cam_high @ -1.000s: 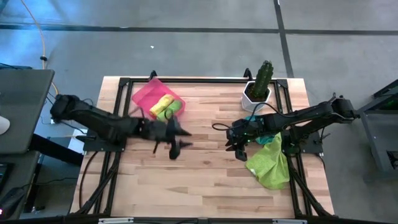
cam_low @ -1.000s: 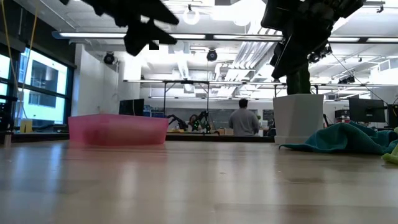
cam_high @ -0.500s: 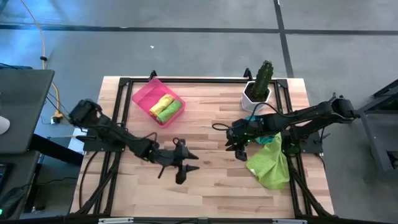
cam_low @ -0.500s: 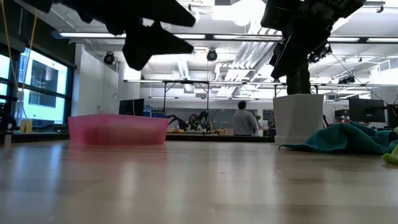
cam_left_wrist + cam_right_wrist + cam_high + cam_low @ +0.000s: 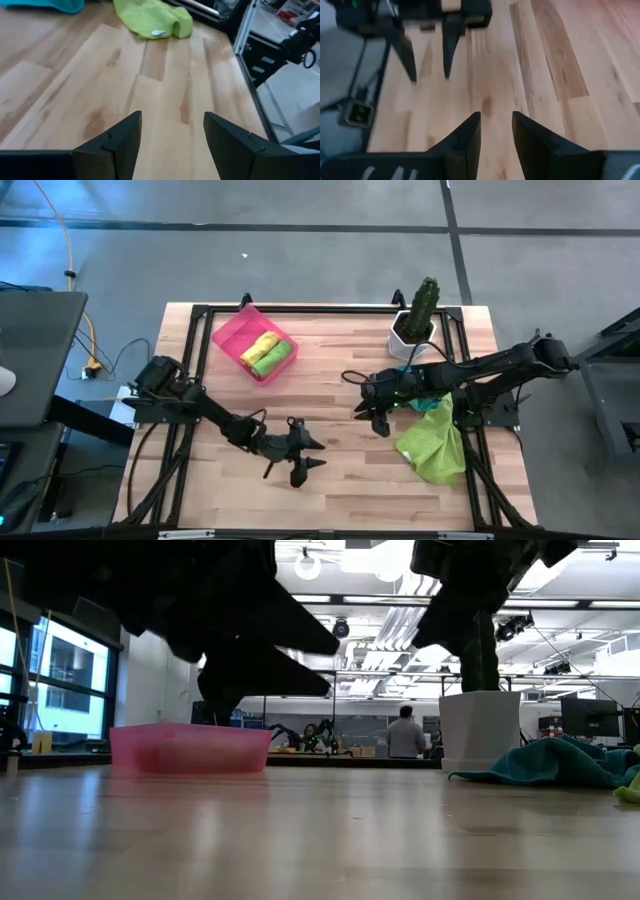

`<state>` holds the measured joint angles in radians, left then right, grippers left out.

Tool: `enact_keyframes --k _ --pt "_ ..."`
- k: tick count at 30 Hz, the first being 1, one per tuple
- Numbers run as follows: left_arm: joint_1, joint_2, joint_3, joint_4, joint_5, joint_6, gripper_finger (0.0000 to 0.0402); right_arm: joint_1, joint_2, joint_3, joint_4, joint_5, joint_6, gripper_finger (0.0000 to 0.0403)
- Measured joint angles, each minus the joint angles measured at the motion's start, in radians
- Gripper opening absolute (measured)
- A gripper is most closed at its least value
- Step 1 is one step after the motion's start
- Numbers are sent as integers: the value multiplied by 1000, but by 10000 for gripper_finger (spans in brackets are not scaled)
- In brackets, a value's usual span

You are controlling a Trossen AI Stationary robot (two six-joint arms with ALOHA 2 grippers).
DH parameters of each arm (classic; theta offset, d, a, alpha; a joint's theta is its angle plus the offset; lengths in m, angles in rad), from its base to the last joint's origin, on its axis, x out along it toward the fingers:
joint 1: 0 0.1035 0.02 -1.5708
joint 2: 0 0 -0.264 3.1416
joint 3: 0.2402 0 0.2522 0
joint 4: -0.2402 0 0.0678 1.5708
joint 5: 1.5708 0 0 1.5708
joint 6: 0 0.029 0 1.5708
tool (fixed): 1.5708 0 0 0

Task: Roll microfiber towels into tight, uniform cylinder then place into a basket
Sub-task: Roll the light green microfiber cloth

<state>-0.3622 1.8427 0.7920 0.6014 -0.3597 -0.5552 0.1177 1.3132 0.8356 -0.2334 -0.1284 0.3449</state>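
The pink basket stands at the table's far left and holds a yellow rolled towel and a lime green rolled towel. A large lime green towel lies crumpled by the right edge, and a teal towel lies bunched just beyond it, partly under my right arm. My left gripper is open and empty above the bare wood at the table's middle, nearer the near edge. My right gripper is open and empty above the wood, left of the two loose towels.
A white pot with a green cactus stands at the far right, behind the teal towel. Bare wood lies between the two grippers and along the near edge. In the low view a person stands in the room far behind the table.
My left gripper has swung from beside the pink basket toward the table's near edge and right, coming lower over the middle of the table, still open. My right gripper has shifted a little toward the table's left. The towels have not moved.
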Motion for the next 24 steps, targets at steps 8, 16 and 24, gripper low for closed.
enact_keyframes --k 8,16,24 --pt "-3 11 24 2 11 13 202 1 0 1 4 -2 178 103" --pt "-14 10 24 2 12 16 202 118 4 1 -396 -64 589 103" --pt "-20 9 24 3 12 12 202 263 18 1 -654 -43 856 103"
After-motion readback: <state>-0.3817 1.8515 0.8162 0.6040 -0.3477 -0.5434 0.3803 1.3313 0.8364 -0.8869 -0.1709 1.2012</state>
